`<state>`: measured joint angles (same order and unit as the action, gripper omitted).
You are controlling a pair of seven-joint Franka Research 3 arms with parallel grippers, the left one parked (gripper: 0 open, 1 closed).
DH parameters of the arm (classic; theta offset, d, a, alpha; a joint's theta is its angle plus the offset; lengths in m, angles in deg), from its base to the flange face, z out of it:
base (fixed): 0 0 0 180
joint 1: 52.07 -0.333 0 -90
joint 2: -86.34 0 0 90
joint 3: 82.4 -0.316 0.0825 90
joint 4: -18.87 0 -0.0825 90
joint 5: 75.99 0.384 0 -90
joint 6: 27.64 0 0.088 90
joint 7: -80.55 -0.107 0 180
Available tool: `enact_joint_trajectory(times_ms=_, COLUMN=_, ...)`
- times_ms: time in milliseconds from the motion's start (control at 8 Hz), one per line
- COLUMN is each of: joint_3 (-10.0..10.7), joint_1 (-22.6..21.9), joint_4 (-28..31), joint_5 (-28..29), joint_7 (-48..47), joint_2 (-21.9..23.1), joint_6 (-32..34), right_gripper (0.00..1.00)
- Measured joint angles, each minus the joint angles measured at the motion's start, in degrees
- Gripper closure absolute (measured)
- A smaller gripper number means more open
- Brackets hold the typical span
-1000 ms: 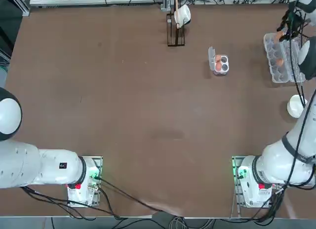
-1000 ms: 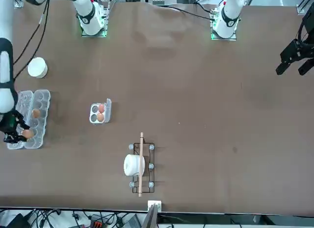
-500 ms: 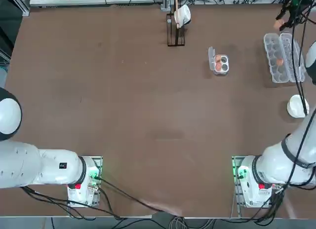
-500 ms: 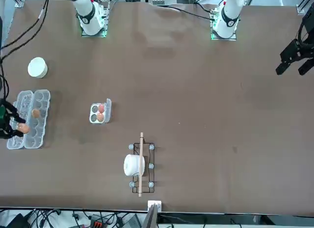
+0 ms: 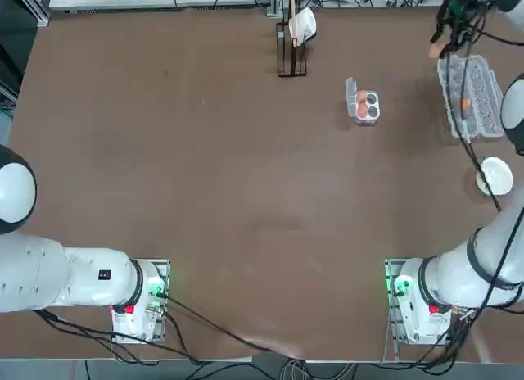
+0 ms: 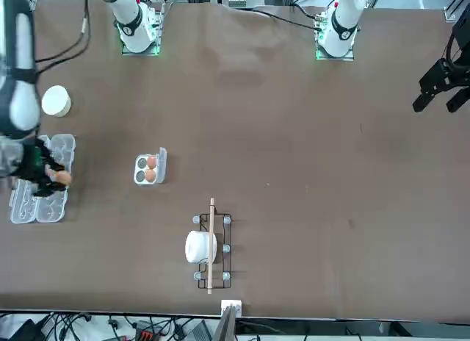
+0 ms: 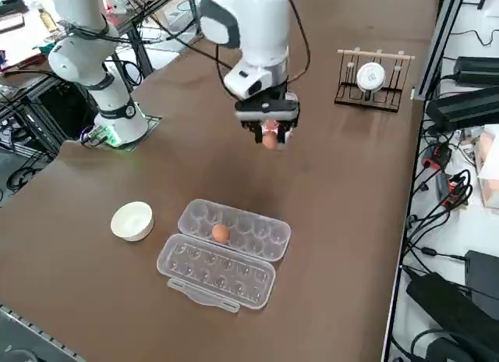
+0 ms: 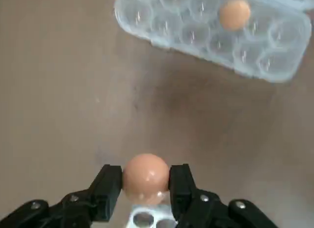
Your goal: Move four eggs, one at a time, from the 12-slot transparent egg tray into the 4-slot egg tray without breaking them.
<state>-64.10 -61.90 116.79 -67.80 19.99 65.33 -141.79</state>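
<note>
My right gripper [image 8: 145, 181] is shut on an orange-brown egg [image 8: 145, 175] and holds it in the air, between the two trays; the held egg [image 5: 435, 50] also shows from above and from the side [image 7: 270, 138]. The 12-slot transparent egg tray [image 5: 485, 101] lies open at the table's right edge with one egg [image 7: 221, 233] left in a cup. The 4-slot egg tray [image 5: 373, 111] sits left of it and holds two eggs [image 5: 362, 102] in the cups beside its lid flap. In the wrist view its empty cups [image 8: 143, 219] peek out just below the held egg.
A round white bowl [image 5: 494, 175] stands near the long tray, toward the robot. A wire rack with a white cup [image 5: 293, 36] stands at the table's far edge, left of the small tray. Bare brown table [image 5: 246, 192] stretches across the middle and left.
The right gripper lifted an egg out of the long tray's far end, rose, and carried it left toward the small tray. One egg stays in the long tray.
</note>
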Motion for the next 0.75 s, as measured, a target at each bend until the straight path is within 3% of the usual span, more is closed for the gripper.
enact_joint_trajectory(times_ms=375, joint_3=-0.1, joint_1=-9.4, joint_4=6.1, joint_5=-3.2, joint_7=-14.4, joint_2=0.5, joint_6=-5.1, right_gripper=0.43)
enact_joint_trajectory(times_ms=750, joint_3=-0.2, joint_1=-15.1, joint_4=11.1, joint_5=-3.7, joint_7=-23.3, joint_2=0.3, joint_6=-11.0, right_gripper=0.43)
